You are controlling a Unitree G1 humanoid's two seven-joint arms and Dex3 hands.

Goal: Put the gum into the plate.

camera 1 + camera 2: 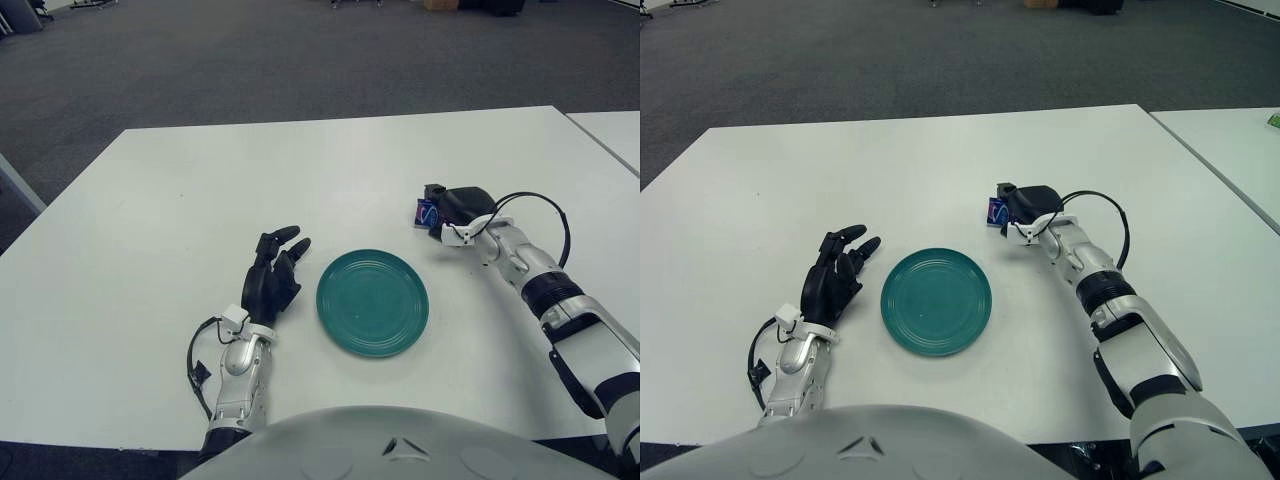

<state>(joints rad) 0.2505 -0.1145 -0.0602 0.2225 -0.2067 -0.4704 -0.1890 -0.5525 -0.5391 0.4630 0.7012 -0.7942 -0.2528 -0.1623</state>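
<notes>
A white table (180, 190) stands on grey carpet floor (250, 50).

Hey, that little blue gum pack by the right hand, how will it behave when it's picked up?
The gum pack looks small, so probably light. Its boxy shape suggests it won't roll, though it may tip. The right hand is curled around it beyond the plate.

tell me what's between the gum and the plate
Only bare white table. The gum, in the right hand, sits beyond the plate with nothing between, in both eye views; left hand is left of the plate.
</notes>
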